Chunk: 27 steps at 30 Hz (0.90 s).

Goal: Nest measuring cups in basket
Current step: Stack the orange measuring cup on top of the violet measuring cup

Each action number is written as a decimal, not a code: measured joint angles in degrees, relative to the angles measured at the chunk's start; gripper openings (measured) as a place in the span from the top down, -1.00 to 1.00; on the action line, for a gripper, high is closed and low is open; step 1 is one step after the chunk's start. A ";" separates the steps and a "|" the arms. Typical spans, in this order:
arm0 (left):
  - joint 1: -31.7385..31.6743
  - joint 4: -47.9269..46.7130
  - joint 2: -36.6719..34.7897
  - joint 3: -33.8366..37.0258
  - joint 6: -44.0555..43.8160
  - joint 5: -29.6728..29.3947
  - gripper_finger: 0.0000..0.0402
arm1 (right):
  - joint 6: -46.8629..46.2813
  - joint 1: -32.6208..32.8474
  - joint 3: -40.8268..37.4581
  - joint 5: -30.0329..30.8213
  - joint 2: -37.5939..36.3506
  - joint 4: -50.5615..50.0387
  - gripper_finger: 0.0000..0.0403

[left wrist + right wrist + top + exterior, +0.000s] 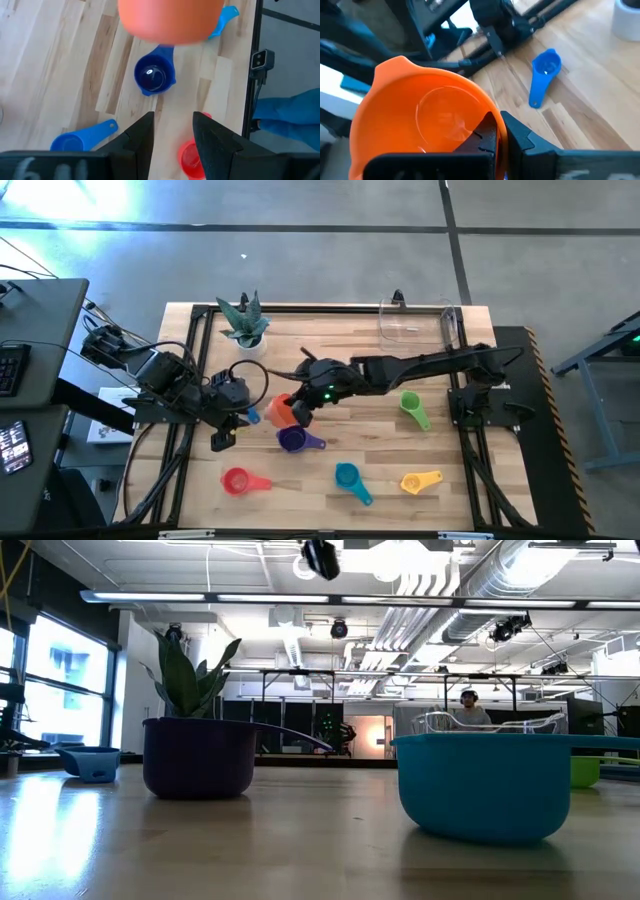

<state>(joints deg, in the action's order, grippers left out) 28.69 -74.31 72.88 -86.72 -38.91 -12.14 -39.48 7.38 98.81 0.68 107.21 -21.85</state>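
My right gripper (297,412) is over the middle of the table, shut on the orange measuring cup (282,410). The purple cup (293,440) stands on its base just in front of it, and the small blue cup (251,416) lies to its left. My left gripper (222,438) hovers open left of the purple cup, touching nothing. The red (235,480), teal (350,478), yellow (420,480) and green (412,408) cups lie apart on the table. The clear basket (420,320) stands at the far edge. My right gripper holds the orange cup by its bowl's rim (492,117), on the side nearest the wrist. One finger (485,135) is inside the bowl and the other (527,142) outside. The cup is lifted clear of the table, its opening facing up toward the wrist camera.
A potted plant (243,320) stands at the far left of the table. Black frame rails (205,360) run along the table's sides. Bare wood lies between the green cup and the basket. A person (470,705) sits in the room beyond the table.
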 joint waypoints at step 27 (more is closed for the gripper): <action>-0.04 -3.67 0.00 0.00 -0.02 -7.98 0.37 | -4.11 2.15 5.66 -1.90 12.80 -15.39 1.00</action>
<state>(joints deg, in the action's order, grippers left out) 28.64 -77.98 72.88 -86.72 -38.93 -20.12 -43.59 9.52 104.47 -1.22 120.01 -37.25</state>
